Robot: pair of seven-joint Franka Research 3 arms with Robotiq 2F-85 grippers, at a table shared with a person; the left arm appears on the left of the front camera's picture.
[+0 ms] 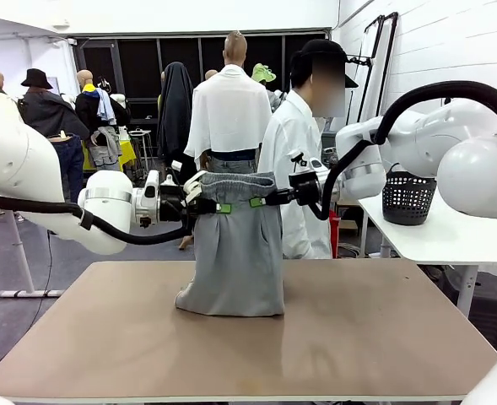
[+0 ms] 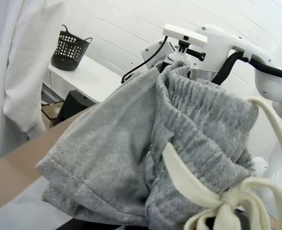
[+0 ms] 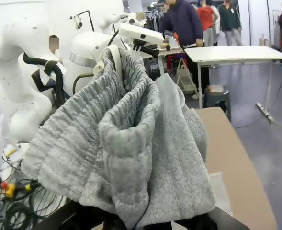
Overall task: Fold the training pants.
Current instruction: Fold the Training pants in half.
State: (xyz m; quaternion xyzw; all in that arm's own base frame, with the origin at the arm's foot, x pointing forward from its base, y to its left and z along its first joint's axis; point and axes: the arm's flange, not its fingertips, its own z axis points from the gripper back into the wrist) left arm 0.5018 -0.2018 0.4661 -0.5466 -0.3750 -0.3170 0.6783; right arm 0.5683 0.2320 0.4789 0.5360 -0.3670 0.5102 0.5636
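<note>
Item one, nearest our cameras: the training pants [image 1: 238,249], light grey jersey, hanging above the brown desk [image 1: 358,337] by the waistband. We hold them at both ends of that band. Our left gripper [image 1: 216,207] comes in from the left side of the front view, its fingers clamped together on the left end of the waistband; our right gripper [image 1: 258,202] comes in from the opposite side, its fingers likewise clamped on the right end. The band sits bunched between the two, gathered and ribbed. Below it the cloth falls straight down in a narrow column, and the lower hem rests on the desk near the middle, with a small fold turned out at the left.

In our left wrist view the pants [image 2: 131,143] crowd the lens; a whitish drawstring [image 2: 212,196] is knotted at the lower right, one loop rising along the picture's right side. Our right arm's wrist shows just past the waistband. In our right wrist view the ribbed waistband [image 3: 126,120] stands upright and folded over itself, with the smoother leg cloth hanging beside it.

Item two, beyond the pants: a person in a white shirt [image 1: 292,169] stands at the far side of the desk, just behind our right gripper.

Item three, to the right: a white side table [image 1: 434,236] bearing a black mesh basket [image 1: 408,198], well apart from the pants.
</note>
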